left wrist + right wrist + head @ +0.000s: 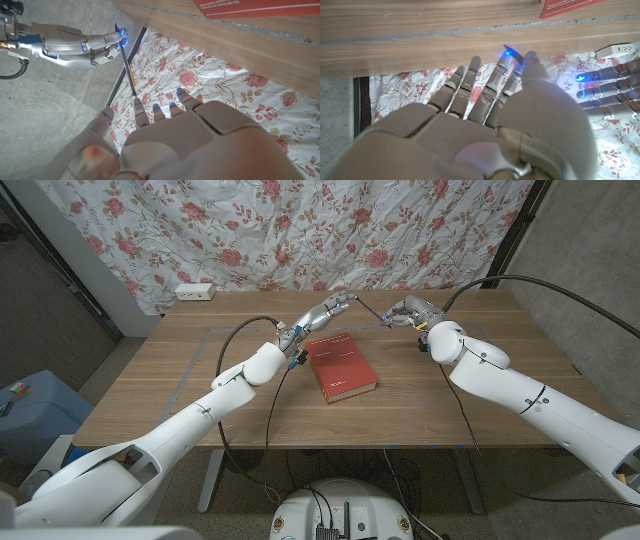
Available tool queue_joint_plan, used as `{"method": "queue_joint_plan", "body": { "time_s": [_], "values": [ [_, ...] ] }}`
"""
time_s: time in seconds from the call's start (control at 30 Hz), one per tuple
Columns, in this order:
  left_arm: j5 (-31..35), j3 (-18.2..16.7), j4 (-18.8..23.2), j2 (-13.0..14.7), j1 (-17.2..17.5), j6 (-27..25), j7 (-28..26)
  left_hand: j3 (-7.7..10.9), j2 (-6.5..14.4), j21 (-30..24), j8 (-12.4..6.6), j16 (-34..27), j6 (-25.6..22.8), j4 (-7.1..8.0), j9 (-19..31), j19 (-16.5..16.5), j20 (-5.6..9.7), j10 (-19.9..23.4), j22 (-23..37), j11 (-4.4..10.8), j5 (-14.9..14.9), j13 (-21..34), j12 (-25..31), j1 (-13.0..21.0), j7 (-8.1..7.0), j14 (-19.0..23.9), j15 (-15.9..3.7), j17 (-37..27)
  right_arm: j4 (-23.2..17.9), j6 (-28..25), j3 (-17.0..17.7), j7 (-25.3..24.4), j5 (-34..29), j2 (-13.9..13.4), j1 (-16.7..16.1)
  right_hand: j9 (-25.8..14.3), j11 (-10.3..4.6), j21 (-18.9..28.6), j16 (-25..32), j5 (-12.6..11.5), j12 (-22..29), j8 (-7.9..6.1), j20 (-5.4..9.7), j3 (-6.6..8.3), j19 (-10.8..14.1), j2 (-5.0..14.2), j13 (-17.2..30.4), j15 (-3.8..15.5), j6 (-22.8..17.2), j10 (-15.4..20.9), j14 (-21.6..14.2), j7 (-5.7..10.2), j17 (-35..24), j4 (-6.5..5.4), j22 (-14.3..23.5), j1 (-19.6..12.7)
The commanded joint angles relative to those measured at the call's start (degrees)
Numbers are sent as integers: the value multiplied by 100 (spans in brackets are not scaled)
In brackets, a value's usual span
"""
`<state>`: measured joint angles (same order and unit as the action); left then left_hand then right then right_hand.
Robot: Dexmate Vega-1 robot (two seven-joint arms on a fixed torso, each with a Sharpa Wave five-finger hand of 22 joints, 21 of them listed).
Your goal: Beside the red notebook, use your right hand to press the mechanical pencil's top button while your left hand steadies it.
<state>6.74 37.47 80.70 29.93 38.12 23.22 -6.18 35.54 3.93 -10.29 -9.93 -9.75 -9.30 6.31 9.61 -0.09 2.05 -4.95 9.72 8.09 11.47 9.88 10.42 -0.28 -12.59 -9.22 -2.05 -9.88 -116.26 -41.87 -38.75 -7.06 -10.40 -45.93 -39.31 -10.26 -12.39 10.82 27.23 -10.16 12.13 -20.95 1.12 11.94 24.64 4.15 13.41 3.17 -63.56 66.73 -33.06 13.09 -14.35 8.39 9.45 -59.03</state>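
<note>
A mechanical pencil (368, 311) is held in the air above the far side of the counter (180, 390), beyond the red notebook (340, 367), reaching the left hand's fingertips at one end and pinched at the other by the right hand (408, 313).

Matt wooden table (180, 395); red notebook (341, 367), faintly glossy cover.

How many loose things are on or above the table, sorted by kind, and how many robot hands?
Notebook, red: 1, the red notebook, lying on the table.
Pencil: 1, the mechanical pencil, held above the table by the right hand.
Power strip, white: 1, the power strip at the far edge.
Robot hands: 2, the left hand and the right hand.
Total: 5.
</note>
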Motion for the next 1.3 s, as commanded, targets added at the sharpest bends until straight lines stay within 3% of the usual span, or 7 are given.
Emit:
{"method": "queue_joint_plan", "body": {
  "time_s": [0.03, 0.67, 1.3],
  "values": [
    [-5, 16, -19, 3, -12, -16, 29, -1, 240, -12, -25, -16, -9, 32, 14, -53, 284, -53, 15, 8, 43, 17, 23, 59, -18, -69, -422, -8, -34, -24, -10, -4, 16, -12, 14, -14, -2, 3, 20, 1, 31, 10, -38, -21, -9, 76, 21, 778, -82, 53, -33, -43, -15, 11, 17, 1],
    [-149, 41, -73, 7, -59, 39, 232, 2, 259, -24, -37, -33, -52, 30, 16, -81, 265, -32, 15, -17, 44, 16, 46, 66, -14, -60, -401, -4, -59, 130, -15, -19, -10, -39, -19, -18, -6, 5, 32, 3, 30, 37, -44, -18, -7, 83, 33, 793, -123, 55, -25, -52, -11, 28, 17, -15],
    [-353, 126, -427, -80, -285, 222, 598, -5, 255, -56, -97, -51, -293, 14, 23, -32, 268, 126, 13, 14, 41, 12, 101, 71, 1, 12, -381, 4, 61, 206, -49, -23, -63, 63, 62, -18, -7, 6, 55, -2, 40, 60, -45, -15, -6, 85, 48, 802, -161, 79, -48, -53, -10, 41, 17, -37]
  ]
}}
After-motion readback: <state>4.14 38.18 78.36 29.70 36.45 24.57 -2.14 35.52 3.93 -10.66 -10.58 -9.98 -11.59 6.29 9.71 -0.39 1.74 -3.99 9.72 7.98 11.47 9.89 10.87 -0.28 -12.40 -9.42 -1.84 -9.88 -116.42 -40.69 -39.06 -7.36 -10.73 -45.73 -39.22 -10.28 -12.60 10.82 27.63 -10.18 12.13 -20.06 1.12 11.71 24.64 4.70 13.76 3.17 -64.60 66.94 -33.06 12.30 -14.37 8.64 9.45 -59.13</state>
